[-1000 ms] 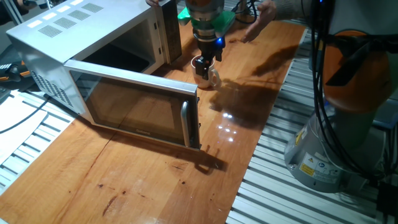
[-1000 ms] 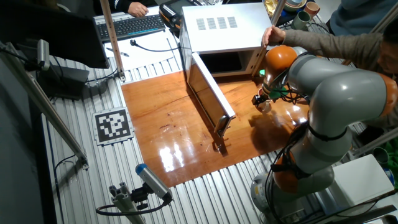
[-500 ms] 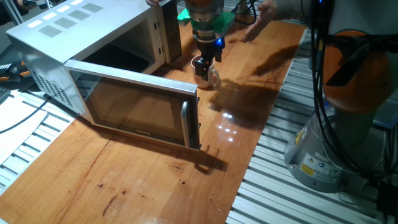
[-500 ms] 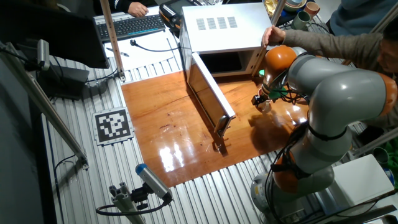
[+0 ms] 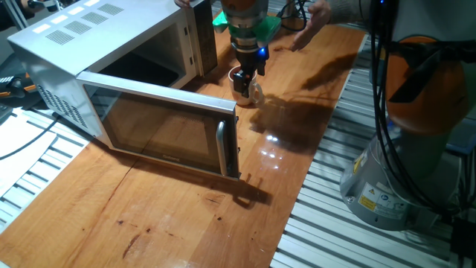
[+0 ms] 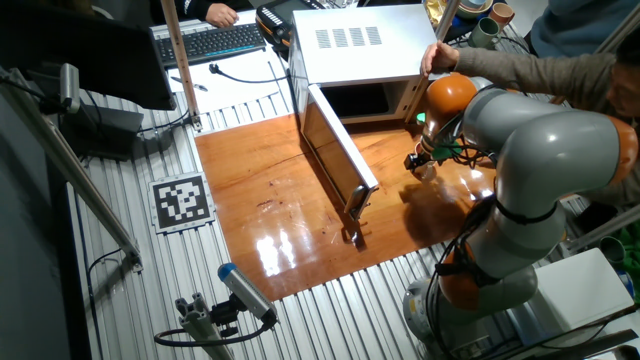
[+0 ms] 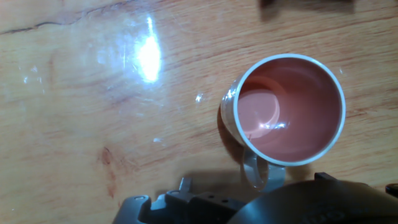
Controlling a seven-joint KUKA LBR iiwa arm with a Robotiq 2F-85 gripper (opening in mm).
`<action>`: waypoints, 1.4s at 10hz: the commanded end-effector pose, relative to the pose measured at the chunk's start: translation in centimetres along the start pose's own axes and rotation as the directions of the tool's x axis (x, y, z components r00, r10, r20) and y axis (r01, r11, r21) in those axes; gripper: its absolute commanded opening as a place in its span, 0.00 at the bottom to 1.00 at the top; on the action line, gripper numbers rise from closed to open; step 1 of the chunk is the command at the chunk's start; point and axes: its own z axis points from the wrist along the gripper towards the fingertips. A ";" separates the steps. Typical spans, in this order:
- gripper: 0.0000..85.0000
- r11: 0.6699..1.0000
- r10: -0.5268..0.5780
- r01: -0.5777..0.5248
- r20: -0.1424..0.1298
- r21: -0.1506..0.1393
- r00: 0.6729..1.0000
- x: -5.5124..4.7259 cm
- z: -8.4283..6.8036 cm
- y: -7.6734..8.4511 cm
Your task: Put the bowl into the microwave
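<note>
One bowl (image 7: 290, 109), upright on the wooden table (image 5: 186, 223), out in front of the microwave (image 5: 59, 52) and off to the side of its open mouth, with the gripper (image 5: 244, 83) hanging directly over it, close above the rim. Judged as the grasp step: bowl not yet lifted, cavity open and waiting, door (image 5: 160, 123) swung wide across the table.

To do it well:
- Straddle one wall of the bowl, one finger inside and one outside, rather than trying to span the whole rim.
- Come straight down, without nudging; a small light vessel on glossy wood likely to slide or tip at a sideways touch.
- Seat deep enough on the wall before closing, then close firmly but not hard.
- Lift clear of the table, then carry low and level straight into the open mouth, minding the door's top edge and the cavity's upper lip.
- Watch the person's hand (image 6: 437, 55) resting on the microwave's far corner.

Fingers: open. Seen from the hand camera, only dark housing along the bottom edge and a pale grey tab (image 7: 255, 169) touching the outside of the bowl's wall, possibly a fingertip, possibly a handle. Small and shadowed in both fixed views. They are apart, not clamped on the wall; cannot tell whether anything beyond that tab touches the bowl
</note>
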 end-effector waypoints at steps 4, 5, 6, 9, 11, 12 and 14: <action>1.00 1.000 0.002 -0.002 0.001 -0.002 1.000 0.0 0.1 0.0; 1.00 1.000 0.002 -0.002 0.001 -0.003 1.000 0.0 0.2 0.0; 1.00 1.000 0.002 -0.002 0.001 -0.003 1.000 0.0 0.3 0.0; 1.00 1.000 0.002 -0.002 0.001 -0.006 1.000 -0.1 0.7 0.1; 1.00 1.000 0.000 0.000 0.005 -0.010 1.000 -0.2 1.0 0.1; 1.00 1.000 0.000 0.000 0.005 -0.010 1.000 -0.1 1.0 0.1; 1.00 1.000 0.000 0.000 0.005 -0.010 1.000 -0.1 1.1 0.1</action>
